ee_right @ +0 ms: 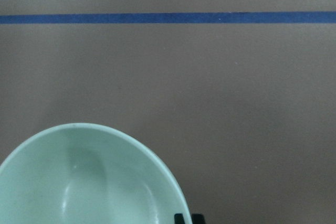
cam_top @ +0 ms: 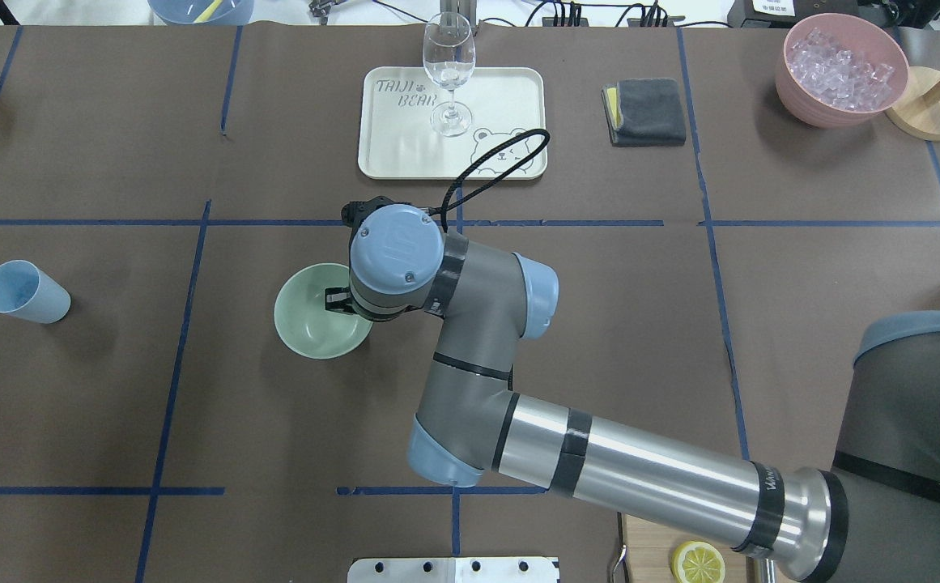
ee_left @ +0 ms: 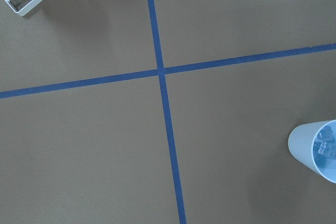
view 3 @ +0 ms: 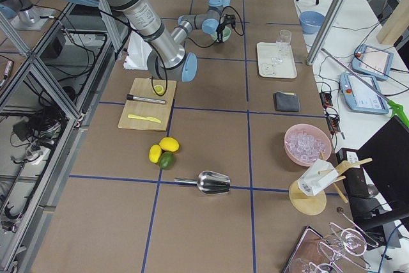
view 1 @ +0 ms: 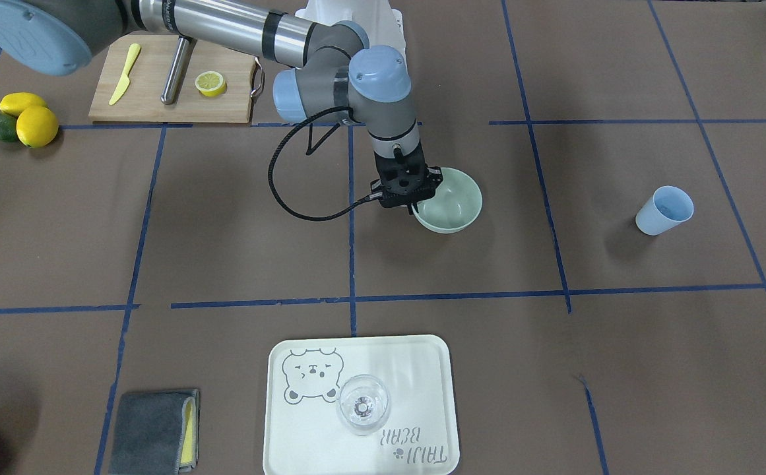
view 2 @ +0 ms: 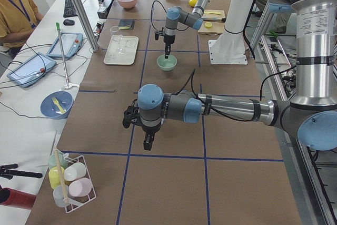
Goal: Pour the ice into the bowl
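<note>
The pale green bowl (view 1: 454,206) (cam_top: 308,324) (ee_right: 89,182) sits on the brown table near the middle and looks bare inside. My right gripper (view 1: 415,207) (cam_top: 335,300) comes straight down on its rim, one finger inside and one outside, shut on it. The ice (ee_left: 325,148) shows as small clear cubes inside a light blue cup (ee_left: 316,150) (view 1: 664,210) (cam_top: 24,291) standing far off on my left side. My left gripper (view 2: 149,140) hangs above the table some way from that cup; I cannot tell whether it is open or shut.
A white tray (view 1: 277,422) holds a wine glass (view 1: 363,402) across the table. A grey cloth (view 1: 155,432), a pink tub of ice (cam_top: 840,69), a cutting board (view 1: 158,99) and lemons (view 1: 36,125) lie on my right side. A cup rack (view 2: 71,180) stands at the left end.
</note>
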